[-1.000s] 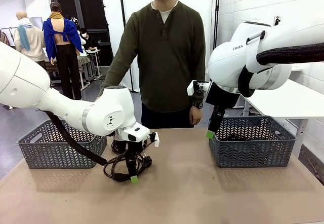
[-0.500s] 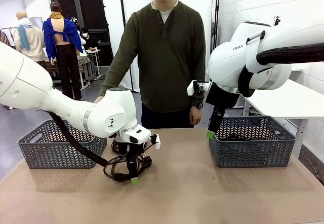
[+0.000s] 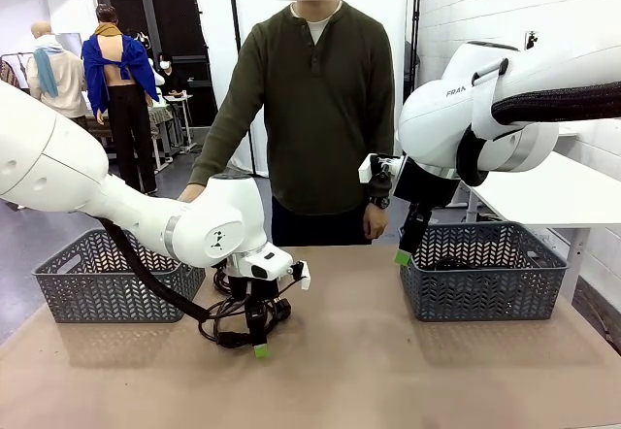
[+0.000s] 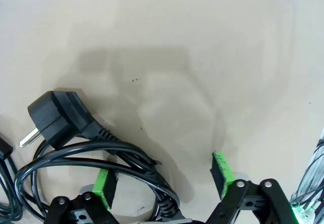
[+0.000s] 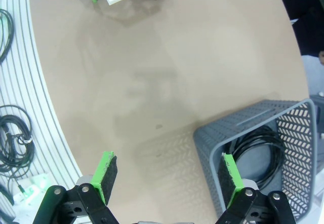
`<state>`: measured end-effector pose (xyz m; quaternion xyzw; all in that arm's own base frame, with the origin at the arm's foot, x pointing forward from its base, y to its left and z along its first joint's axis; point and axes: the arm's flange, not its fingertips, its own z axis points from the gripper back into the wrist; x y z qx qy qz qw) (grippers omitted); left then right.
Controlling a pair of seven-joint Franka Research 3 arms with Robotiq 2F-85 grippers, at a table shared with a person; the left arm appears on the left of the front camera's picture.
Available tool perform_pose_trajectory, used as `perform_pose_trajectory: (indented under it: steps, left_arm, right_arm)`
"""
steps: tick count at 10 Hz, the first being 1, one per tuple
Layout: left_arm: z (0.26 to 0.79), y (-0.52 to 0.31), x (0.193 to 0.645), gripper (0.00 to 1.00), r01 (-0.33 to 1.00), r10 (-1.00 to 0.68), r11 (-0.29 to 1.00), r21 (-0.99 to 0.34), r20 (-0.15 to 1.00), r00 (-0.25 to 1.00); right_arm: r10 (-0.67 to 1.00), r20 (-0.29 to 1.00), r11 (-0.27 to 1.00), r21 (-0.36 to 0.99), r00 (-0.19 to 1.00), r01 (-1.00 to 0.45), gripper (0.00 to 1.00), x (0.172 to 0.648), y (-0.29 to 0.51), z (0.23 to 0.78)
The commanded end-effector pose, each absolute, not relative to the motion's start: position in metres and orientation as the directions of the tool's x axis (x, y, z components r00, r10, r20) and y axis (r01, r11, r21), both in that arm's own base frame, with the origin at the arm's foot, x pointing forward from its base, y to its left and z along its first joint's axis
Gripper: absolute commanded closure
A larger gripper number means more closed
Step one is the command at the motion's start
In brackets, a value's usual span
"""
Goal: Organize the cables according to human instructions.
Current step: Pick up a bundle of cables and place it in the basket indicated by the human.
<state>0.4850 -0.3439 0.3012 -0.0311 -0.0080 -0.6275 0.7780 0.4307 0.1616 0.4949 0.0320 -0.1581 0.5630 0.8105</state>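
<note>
Left arm elbows down over the table (image 3: 388, 371), left gripper (image 3: 256, 344) jaws wide open astride the cable coil (image 4: 126, 155); its wrist cam adds a plug (image 4: 55, 115) at 9 o'clock. Right gripper (image 5: 168, 179) hovers open; basket (image 5: 253, 114) at 4 o'clock holds another coil (image 5: 255, 142), I think.

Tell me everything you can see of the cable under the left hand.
The cable is a thin, glossy black cord, rubbery-looking, wound in a loose round coil of several loops. One end carries a chunky angled black plug with a metal pin showing. It lies flat on the tan table. The left hand hangs over it, open, with part of the coil between its green pads. Strands cross one pad; whether they touch, I cannot tell.
</note>
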Motion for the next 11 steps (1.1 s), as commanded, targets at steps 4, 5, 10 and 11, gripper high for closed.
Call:
perform_pose_trajectory:
  steps: [4,5,10,11]
  left_arm:
    - [0.299,-0.346,0.488,0.87,0.976,-0.974,0.219,0.001,0.049,0.219]
    - [0.298,-0.346,0.488,1.00,0.976,-0.975,0.218,0.002,0.044,0.218]
    - [0.319,-0.354,0.480,1.00,0.978,-0.977,0.208,0.020,0.052,0.207]
    - [0.331,-0.354,0.476,1.00,0.972,-0.973,0.227,0.056,0.061,0.224]
  right_arm:
    - [0.901,0.293,0.367,-0.126,0.318,-0.922,0.00,0.431,0.161,0.494]
    - [0.901,0.293,0.367,-0.126,0.318,-0.922,0.00,0.431,0.161,0.494]
    - [0.901,0.293,0.367,-0.126,0.318,-0.922,0.00,0.431,0.161,0.494]
    - [0.901,0.293,0.367,-0.126,0.318,-0.922,0.00,0.431,0.161,0.494]
